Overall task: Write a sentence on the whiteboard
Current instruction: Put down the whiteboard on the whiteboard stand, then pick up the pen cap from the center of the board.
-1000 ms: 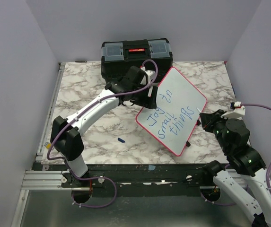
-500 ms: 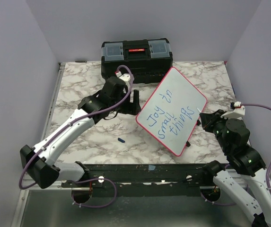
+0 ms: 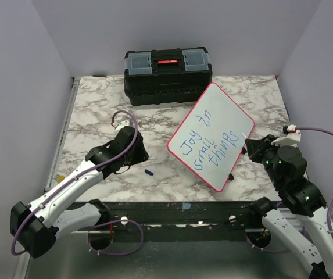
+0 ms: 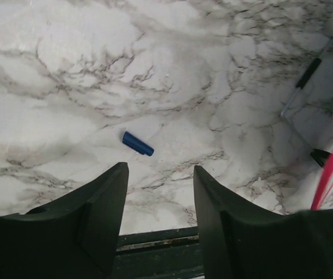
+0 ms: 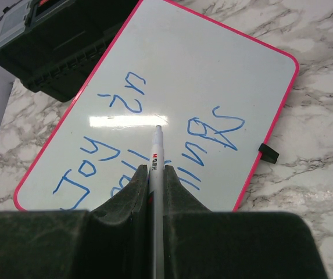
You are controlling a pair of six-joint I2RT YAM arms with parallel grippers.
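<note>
right gripper clamping marker, tip toward whiteboard bearing blue writing

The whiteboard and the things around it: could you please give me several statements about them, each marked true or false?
1. The right gripper is shut on a white marker. True.
2. The whiteboard is blank. False: it bears blue handwriting.
3. The small blue piece lies on the whiteboard. False: it lies on the marble table, apart from the board.
4. The black toolbox stands at the table's far edge, lid closed. True.
5. The left gripper grips the board's rim. False: its jaws are open and empty, above the table.
</note>
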